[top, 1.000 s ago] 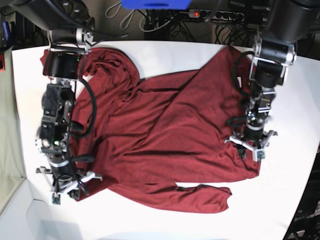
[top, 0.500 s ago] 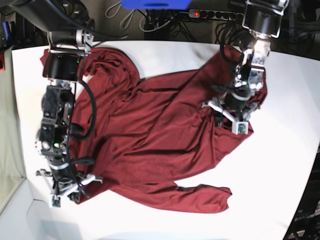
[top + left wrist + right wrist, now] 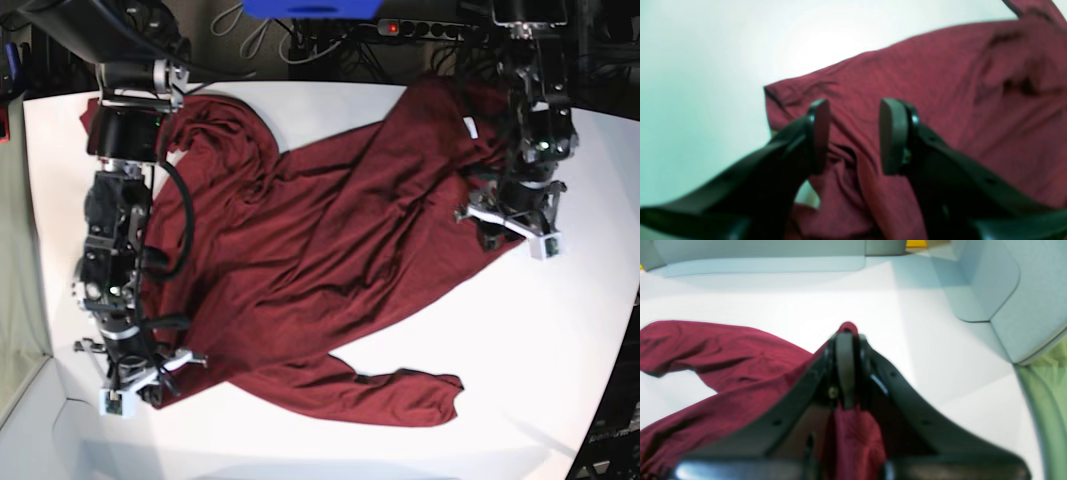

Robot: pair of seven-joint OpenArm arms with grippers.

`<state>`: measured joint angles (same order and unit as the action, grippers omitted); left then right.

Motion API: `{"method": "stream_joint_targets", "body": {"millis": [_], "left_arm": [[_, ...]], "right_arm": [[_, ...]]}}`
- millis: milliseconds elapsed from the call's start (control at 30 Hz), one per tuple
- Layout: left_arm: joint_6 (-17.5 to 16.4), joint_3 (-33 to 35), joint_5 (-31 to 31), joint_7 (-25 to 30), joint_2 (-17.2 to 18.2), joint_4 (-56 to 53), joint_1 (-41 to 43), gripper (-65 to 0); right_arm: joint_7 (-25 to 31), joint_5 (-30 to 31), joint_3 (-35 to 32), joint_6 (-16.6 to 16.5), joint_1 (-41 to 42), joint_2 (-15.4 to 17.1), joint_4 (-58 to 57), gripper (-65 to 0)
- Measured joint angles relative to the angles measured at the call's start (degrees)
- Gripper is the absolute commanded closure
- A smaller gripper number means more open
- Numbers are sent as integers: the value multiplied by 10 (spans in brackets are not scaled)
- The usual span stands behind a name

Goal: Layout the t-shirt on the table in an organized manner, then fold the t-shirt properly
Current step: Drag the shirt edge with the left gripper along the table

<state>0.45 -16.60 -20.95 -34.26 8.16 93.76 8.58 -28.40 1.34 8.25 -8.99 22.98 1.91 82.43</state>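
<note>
The maroon t-shirt (image 3: 330,250) lies wrinkled and skewed across the white table (image 3: 560,340), with one sleeve trailing toward the front edge. My right gripper (image 3: 135,380) sits at the shirt's front right corner. In the right wrist view this right gripper (image 3: 846,336) is shut on a pinch of the t-shirt (image 3: 723,350) well above the table (image 3: 907,306). My left gripper (image 3: 508,232) hovers over the shirt's left edge. In the left wrist view the left gripper (image 3: 853,135) has its fingers apart above the t-shirt (image 3: 940,83), and a ridge of cloth runs between them.
A power strip (image 3: 400,27) with a red light, cables and a blue object (image 3: 310,8) lie behind the table's back edge. Pale grey panels (image 3: 990,283) stand beyond the table's corner in the right wrist view. Bare white table (image 3: 706,66) lies beside the shirt's corner.
My left arm swung from the shirt's front left corner toward the back, and the left hem moved inward and back with it. The right arm stayed put.
</note>
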Motion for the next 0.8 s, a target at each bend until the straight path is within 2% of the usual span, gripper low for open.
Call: {"method": "stream_joint_targets", "body": {"millis": [233,567,733,800], "left_arm": [[1,-40,3,11,3,-154,-62,-243],[-5,-36,3,39,4,-244,-129,-243],[-13,-36,70,73,6,-312,-171,-238],[-15,-36,96,110,6,-354,-191,-201]], "right_arm": [[0,0,-2,0,3,-1,1,0],[-3,0,-1,0,3,0,0,0],[-2,0,-1,0,3,2,0,0],[0,0,-1,0,3,2,0,0]]}}
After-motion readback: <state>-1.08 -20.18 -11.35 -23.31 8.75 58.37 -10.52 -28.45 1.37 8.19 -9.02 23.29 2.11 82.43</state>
